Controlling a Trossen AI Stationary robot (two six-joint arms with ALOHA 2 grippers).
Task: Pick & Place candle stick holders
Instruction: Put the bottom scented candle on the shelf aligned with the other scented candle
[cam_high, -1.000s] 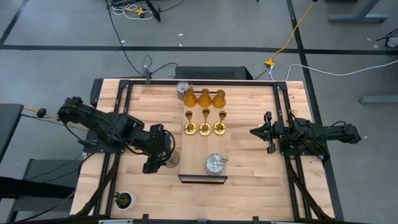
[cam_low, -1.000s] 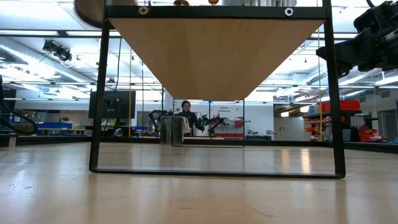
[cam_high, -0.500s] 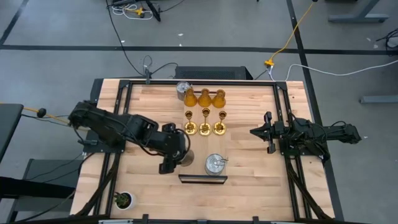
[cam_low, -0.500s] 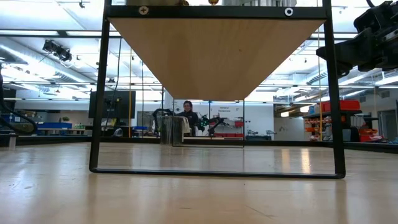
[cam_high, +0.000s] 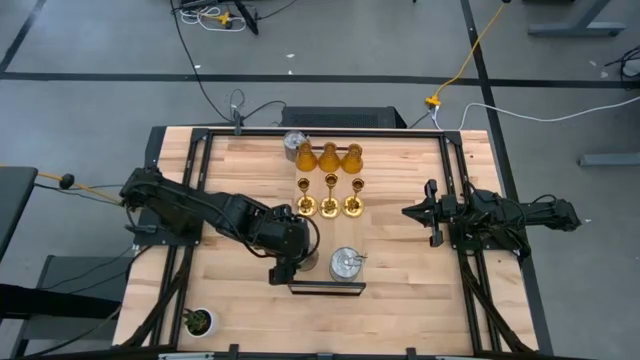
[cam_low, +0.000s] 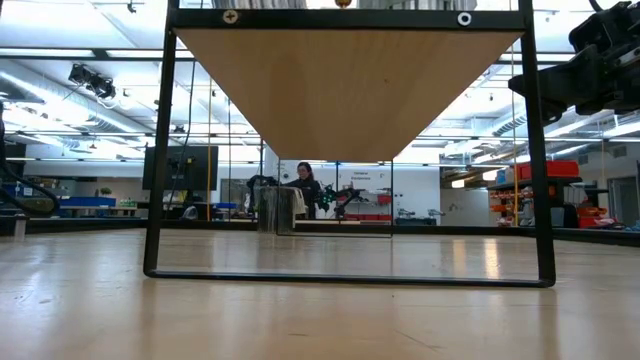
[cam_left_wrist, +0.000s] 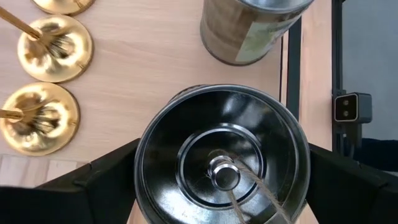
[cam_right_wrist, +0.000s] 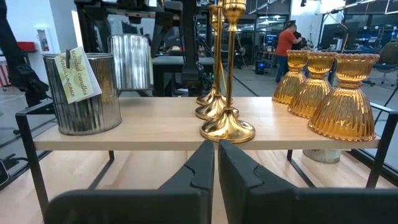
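Squat round silver metal candle holder (cam_left_wrist: 222, 155), upright, clamped between the spread fingers of the left gripper (cam_high: 296, 263), just beside its twin silver holder (cam_high: 346, 264); right gripper (cam_high: 420, 213) shut, well apart.

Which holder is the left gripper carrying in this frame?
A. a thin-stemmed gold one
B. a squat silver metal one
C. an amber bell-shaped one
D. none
B: in the left wrist view the left gripper has its fingers on either side of a squat silver holder, while the three gold holders and three amber holders stand in their rows on the shelf.
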